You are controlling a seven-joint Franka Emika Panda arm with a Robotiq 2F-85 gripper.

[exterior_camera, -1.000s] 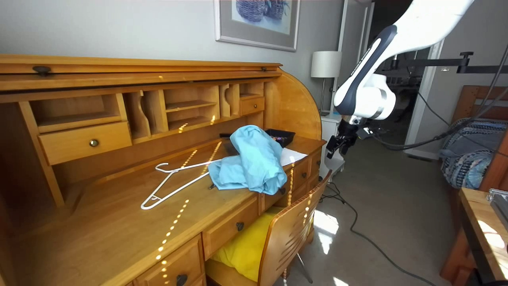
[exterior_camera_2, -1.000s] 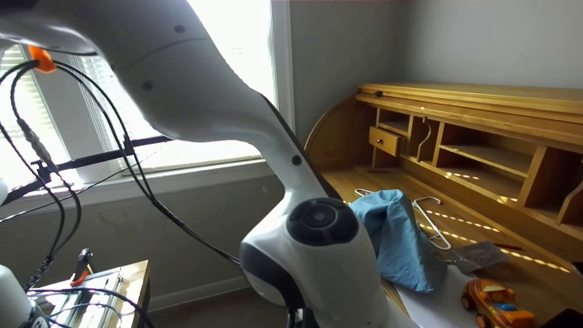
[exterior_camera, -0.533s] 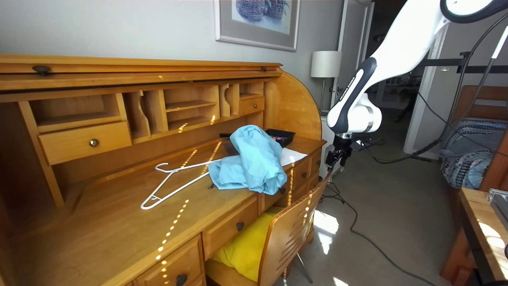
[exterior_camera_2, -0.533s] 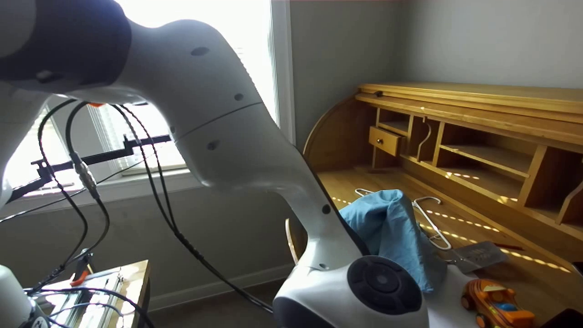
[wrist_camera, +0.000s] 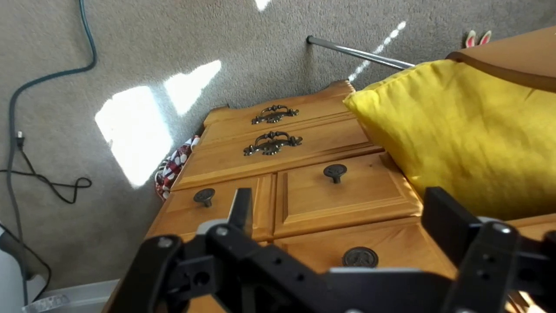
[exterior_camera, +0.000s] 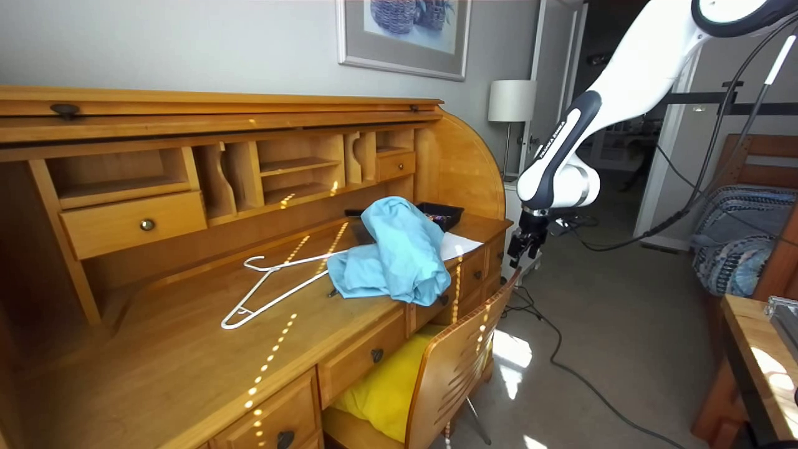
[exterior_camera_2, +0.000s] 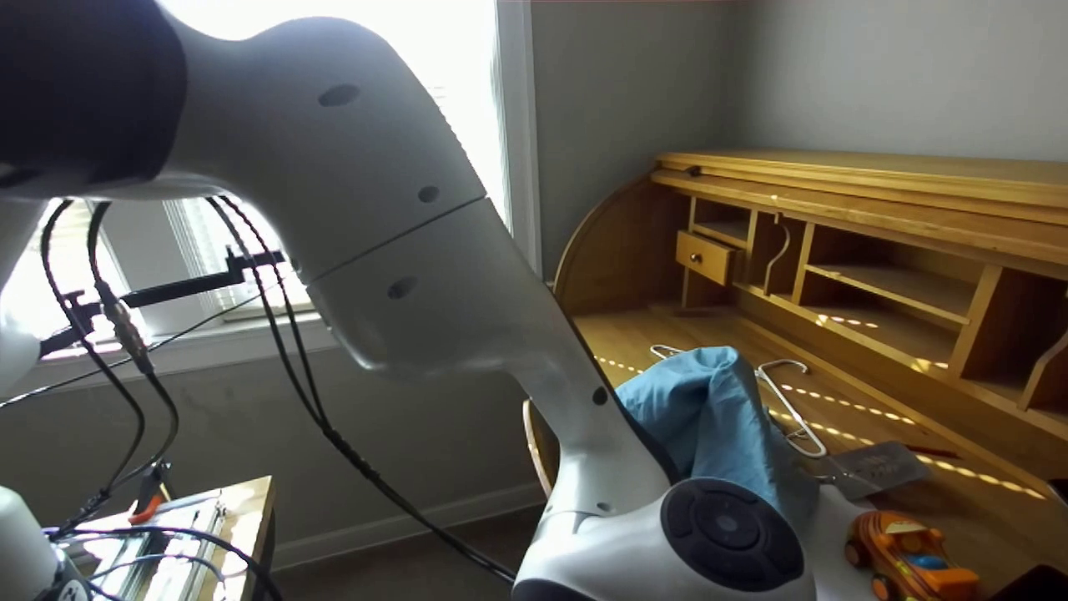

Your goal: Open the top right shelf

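The top right drawer (wrist_camera: 365,238) sits under the front edge of the desk surface (exterior_camera: 174,352), toward the right corner. The fingers (wrist_camera: 447,224) stand apart, empty; the drawer lies beyond, near-parallel to their spread, depth uncertain.

Roll-top desk (exterior_camera: 193,349): honey-brown wood, tambour (exterior_camera: 249,105) raised, cubbyholes (exterior_camera: 299,165) along its back.
Wall (exterior_camera: 187,43): gray, bearing a framed picture (exterior_camera: 411,37) of baskets.
Chair (exterior_camera: 449,374): slotted wooden back, with a yellow cushion (wrist_camera: 469,143).
Lamp (exterior_camera: 512,101): white shade, thin stem, near an open door (exterior_camera: 555,68).
Bed (exterior_camera: 742,218): wooden frame, patterned bedding.
Window (exterior_camera_2: 467,67): washed out by daylight, pale frame.
Carpet (wrist_camera: 217,30): gray, with hard white patches of sunlight (wrist_camera: 139,134).
Sun dots (exterior_camera: 269,358): beaded rows across the desk and on the cubbyholes.
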